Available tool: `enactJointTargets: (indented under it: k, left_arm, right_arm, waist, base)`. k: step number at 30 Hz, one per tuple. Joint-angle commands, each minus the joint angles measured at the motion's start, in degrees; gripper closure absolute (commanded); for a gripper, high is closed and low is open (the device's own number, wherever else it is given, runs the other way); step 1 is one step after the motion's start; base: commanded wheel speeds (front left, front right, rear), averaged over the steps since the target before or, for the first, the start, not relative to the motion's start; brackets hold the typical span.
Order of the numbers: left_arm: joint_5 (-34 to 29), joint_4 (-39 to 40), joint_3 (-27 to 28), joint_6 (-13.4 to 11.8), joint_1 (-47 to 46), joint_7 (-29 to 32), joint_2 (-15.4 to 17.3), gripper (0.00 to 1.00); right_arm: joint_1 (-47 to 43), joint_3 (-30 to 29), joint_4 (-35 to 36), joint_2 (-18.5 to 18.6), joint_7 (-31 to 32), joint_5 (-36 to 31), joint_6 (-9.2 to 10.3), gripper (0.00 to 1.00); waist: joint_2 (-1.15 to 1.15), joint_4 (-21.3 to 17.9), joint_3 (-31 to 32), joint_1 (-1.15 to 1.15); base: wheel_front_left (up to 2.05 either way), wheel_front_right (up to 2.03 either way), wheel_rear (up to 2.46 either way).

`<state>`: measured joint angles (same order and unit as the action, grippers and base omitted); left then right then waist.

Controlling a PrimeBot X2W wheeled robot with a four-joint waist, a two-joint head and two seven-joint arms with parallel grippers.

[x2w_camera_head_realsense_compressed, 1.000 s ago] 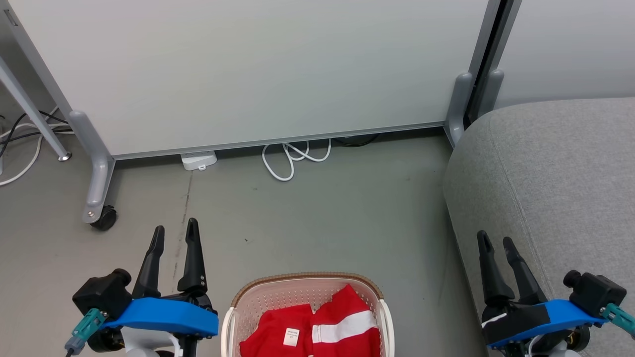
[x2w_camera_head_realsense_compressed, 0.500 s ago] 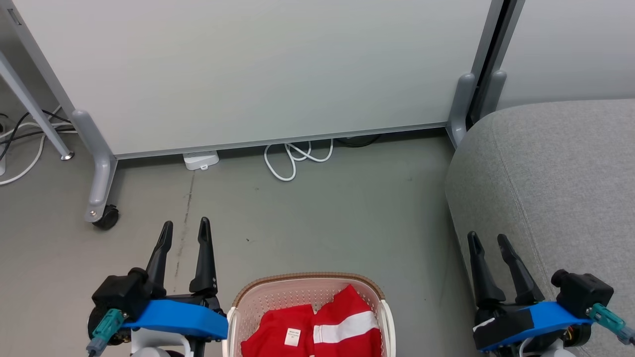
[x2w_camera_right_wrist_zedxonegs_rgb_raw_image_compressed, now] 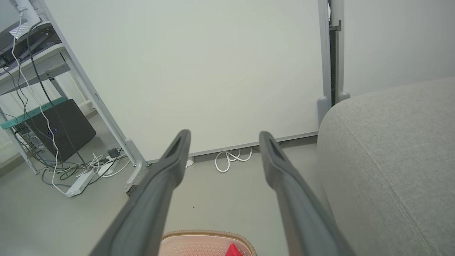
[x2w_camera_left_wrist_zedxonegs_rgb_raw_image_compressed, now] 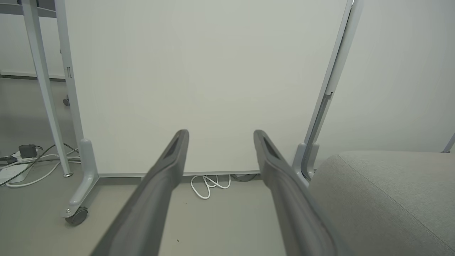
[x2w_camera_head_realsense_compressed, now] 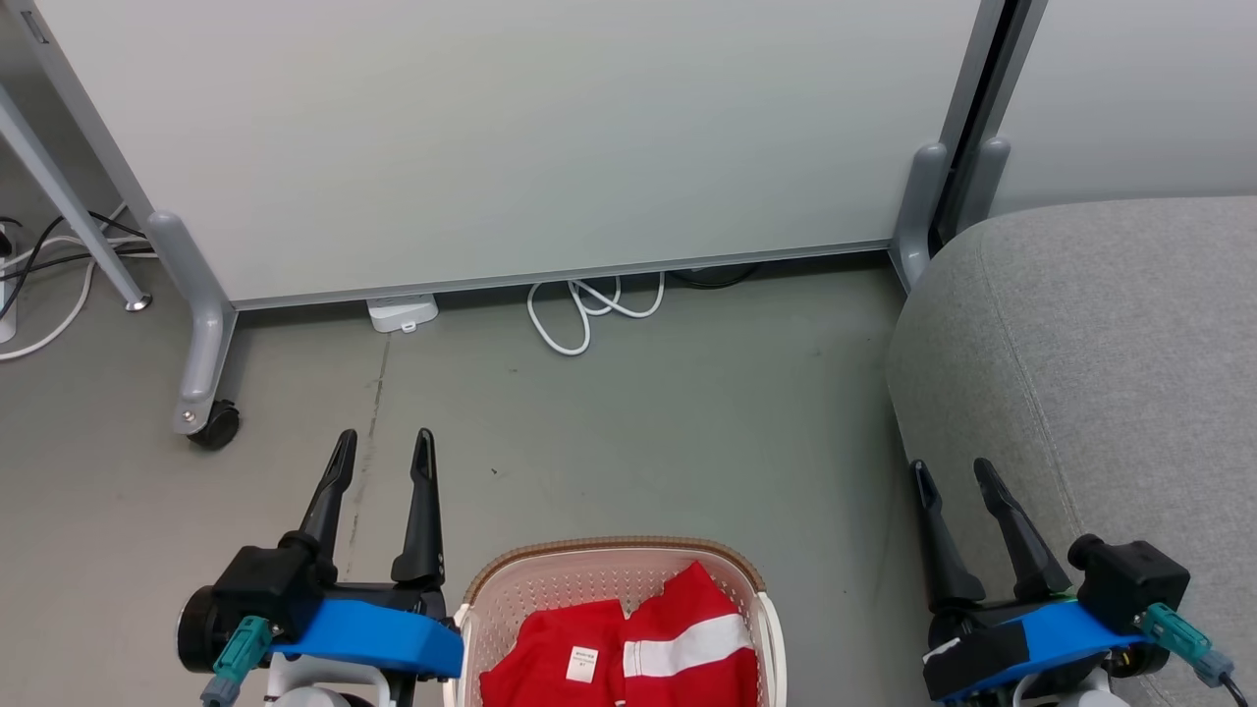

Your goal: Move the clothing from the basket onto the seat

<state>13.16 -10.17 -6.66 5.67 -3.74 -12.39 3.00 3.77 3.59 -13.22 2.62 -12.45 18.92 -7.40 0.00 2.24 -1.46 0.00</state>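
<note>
The clothing [x2w_camera_head_realsense_compressed: 628, 653], red with a white band and a small label showing, is found lying inside the basket [x2w_camera_head_realsense_compressed: 609, 543], which is set on the grey floor [x2w_camera_head_realsense_compressed: 668, 432] at the near edge of the scene, between the two arms. The seat [x2w_camera_head_realsense_compressed: 1100, 353] is located to the right of the basket, apart from it. The left gripper [x2w_camera_head_realsense_compressed: 385, 439] is held just left of the basket, over the floor; its fingers are spread wide and nothing is gripped. The right gripper [x2w_camera_head_realsense_compressed: 950, 467] is positioned at the seat's near left edge, with its fingers likewise parted wide and nothing between them. At the far side a white partition panel [x2w_camera_head_realsense_compressed: 540, 137] on castered feet is noted, with a white cable [x2w_camera_head_realsense_compressed: 579, 314] coiled at its base.
</note>
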Motion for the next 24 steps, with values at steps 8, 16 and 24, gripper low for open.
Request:
enactJointTargets:
  k: [8, 16, 24]
  left_arm:
    - [-3.6, 0.5, -0.5, 0.8, -0.8, -1.4, 0.0, 0.0]
    - [-6.0, 0.5, -0.6, 1.3, -0.7, -2.1, -0.1, 0.0]
    - [-8.8, 0.4, -1.0, 1.5, -0.9, -2.9, -0.1, 0.0]
  right_arm:
    - [0.8, 0.6, 0.3, 0.4, -1.3, -4.4, -0.14, 0.0]
    - [0.7, 1.1, 0.4, 0.4, -2.1, -7.0, -0.14, 0.0]
    - [0.8, 1.4, 0.1, 0.4, -2.9, -9.9, -0.16, 0.0]
  waist:
    - [0.0, 0.1, -0.2, 0.0]
    - [0.0, 0.2, -0.3, 0.0]
    - [0.0, 0.5, -0.4, 0.0]
  base:
    - [0.0, 0.0, 0.0]
    - [0.0, 0.0, 0.0]
    - [0.0, 0.0, 0.0]
